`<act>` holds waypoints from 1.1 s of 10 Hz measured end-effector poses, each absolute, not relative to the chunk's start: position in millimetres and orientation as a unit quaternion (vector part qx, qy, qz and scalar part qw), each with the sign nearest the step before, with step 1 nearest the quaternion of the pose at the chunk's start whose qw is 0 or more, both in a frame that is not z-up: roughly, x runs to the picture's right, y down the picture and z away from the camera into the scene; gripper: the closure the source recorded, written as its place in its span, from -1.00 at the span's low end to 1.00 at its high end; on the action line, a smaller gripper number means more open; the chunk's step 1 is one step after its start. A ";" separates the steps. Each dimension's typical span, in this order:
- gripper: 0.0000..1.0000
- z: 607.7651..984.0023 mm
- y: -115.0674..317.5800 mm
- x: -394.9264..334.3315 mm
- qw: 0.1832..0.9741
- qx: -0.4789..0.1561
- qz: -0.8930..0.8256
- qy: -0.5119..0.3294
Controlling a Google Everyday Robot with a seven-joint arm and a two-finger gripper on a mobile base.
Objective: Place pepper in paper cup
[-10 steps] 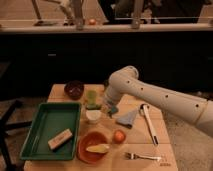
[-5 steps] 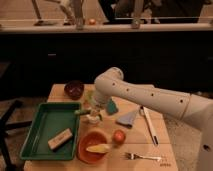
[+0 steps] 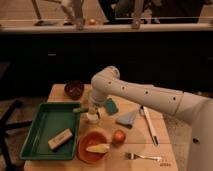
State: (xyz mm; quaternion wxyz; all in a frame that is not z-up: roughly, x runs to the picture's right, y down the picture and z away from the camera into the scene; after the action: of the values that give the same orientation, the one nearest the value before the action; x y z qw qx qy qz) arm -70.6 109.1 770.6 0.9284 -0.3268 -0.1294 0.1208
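The white paper cup [image 3: 93, 118] stands on the wooden table just right of the green tray. My gripper [image 3: 90, 108] hangs from the white arm right above the cup's left rim. It is shut on the green pepper [image 3: 80, 109], which sticks out level to the left, over the tray's right edge. The pepper is beside the cup's mouth and a little above it, not inside.
A green tray [image 3: 37, 131] holds a tan bar [image 3: 60, 139]. An orange bowl [image 3: 86, 154] holds a yellow piece. Around them lie an orange fruit [image 3: 119, 136], a dark bowl [image 3: 74, 89], a teal sponge [image 3: 110, 105], a grey cloth [image 3: 128, 119], a fork [image 3: 145, 157] and a white utensil [image 3: 150, 127].
My arm has swung left. The gripper went from right of the cup to above its left rim, carrying the pepper.
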 end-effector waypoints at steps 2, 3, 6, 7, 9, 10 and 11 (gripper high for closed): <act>1.00 782.4 109.2 -64.5 0.927 -0.329 0.131 -0.121; 1.00 787.3 110.4 -60.7 0.927 -0.330 0.135 -0.117; 1.00 793.2 113.1 -53.7 0.926 -0.332 0.143 -0.109; 0.97 794.0 113.7 -51.5 0.926 -0.333 0.145 -0.108; 0.93 793.9 114.1 -50.8 0.926 -0.333 0.144 -0.107; 0.93 793.8 114.1 -51.0 0.926 -0.333 0.144 -0.107; 0.93 793.9 114.2 -50.7 0.926 -0.333 0.144 -0.107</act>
State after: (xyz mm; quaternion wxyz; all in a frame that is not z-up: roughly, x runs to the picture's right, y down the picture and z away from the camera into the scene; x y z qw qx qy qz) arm -50.7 114.2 793.9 0.9257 -0.3330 -0.1074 0.1438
